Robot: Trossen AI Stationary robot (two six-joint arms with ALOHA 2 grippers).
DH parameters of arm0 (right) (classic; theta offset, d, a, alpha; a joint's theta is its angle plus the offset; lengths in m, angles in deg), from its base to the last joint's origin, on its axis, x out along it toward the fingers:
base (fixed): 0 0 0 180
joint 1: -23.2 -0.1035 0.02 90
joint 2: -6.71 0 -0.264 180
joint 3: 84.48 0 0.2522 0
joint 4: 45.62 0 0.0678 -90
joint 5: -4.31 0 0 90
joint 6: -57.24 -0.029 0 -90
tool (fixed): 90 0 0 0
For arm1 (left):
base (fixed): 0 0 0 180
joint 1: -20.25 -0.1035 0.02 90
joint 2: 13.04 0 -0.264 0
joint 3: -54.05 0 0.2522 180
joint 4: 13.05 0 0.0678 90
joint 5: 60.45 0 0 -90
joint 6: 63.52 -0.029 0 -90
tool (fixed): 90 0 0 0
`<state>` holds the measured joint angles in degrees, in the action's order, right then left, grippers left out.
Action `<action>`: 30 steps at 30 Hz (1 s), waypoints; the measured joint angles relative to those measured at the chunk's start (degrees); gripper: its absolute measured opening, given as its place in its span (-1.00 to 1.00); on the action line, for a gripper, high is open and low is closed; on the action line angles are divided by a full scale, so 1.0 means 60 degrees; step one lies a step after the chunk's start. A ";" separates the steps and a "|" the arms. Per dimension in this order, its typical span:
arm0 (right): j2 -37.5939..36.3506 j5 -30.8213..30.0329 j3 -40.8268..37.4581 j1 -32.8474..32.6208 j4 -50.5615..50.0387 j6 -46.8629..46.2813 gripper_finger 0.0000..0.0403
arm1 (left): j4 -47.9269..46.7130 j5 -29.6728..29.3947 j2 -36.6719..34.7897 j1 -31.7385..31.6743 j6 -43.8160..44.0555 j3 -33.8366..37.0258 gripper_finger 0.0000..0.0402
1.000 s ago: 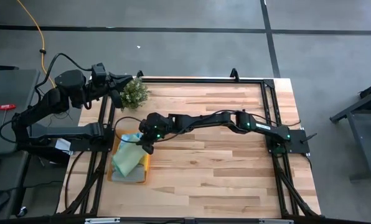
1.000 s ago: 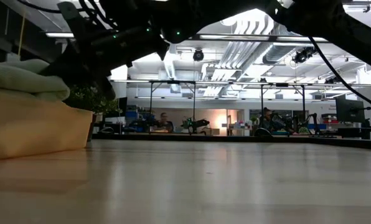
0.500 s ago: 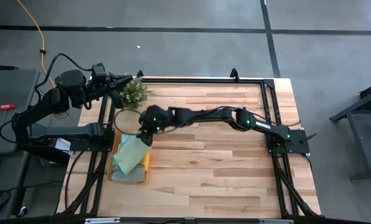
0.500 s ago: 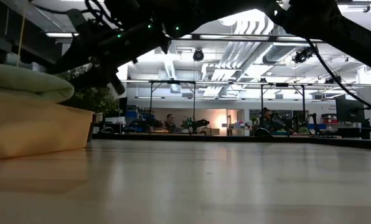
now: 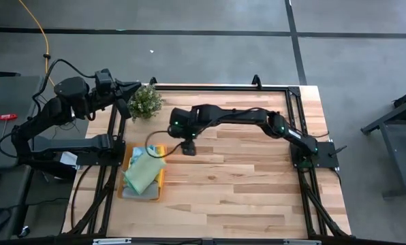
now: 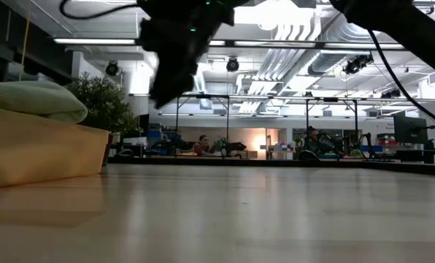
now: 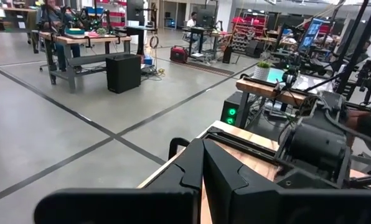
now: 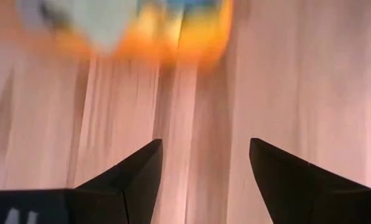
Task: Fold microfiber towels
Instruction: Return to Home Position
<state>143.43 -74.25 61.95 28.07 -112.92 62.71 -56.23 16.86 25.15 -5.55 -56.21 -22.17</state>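
A stack of folded microfiber towels lies in an orange tray (image 6: 42,153) at the table's left. A pale green towel (image 5: 142,171) is on top, and a blue-teal one (image 5: 149,150) shows beneath it at the far end. My right gripper (image 5: 188,148) hangs open over bare wood just right of the tray, pointing slantwise down, with nothing between its fingers (image 8: 136,168). In the right wrist view the tray and towels show blurred beyond the fingertips. My left gripper (image 5: 127,90) is shut and waits raised at the far left corner, next to the plant.
A small bushy plant (image 5: 146,102) stands at the table's far left, close to my left gripper. Bare wooden tabletop (image 5: 244,177) spreads from the tray to the right edge. A black frame (image 5: 295,116) rims the table.
My right gripper has let go of the pale green towel on the stack. It has risen and drawn away toward the table's right edge, turning at the wrist, and now hangs over bare wood. The towel has settled flat on top of the stack.
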 joint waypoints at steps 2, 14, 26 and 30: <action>-0.0106 0.0002 -0.0025 0.0003 -0.1042 0.0253 0.15 | -0.0091 0.0138 -0.0011 0.0000 0.0004 0.0000 -1.00; -0.5028 -0.0506 -0.8822 -0.0275 0.3126 -0.2074 0.15 | -0.0566 0.1786 -0.0138 0.0007 0.0164 0.0315 -1.00; -1.2418 -0.2723 -1.5198 -0.0703 0.8867 -0.6437 0.15 | 0.2266 0.2347 -0.0077 0.0007 0.0475 0.2042 -1.00; -1.3863 -0.3167 -1.5218 -0.0480 0.9270 -0.5729 0.15 | 0.2561 0.2517 -0.0060 0.0199 0.1103 0.2503 -1.00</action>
<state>60.25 -93.25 -29.36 25.18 -57.30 28.34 -40.87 31.96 24.79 -4.36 -49.59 -7.15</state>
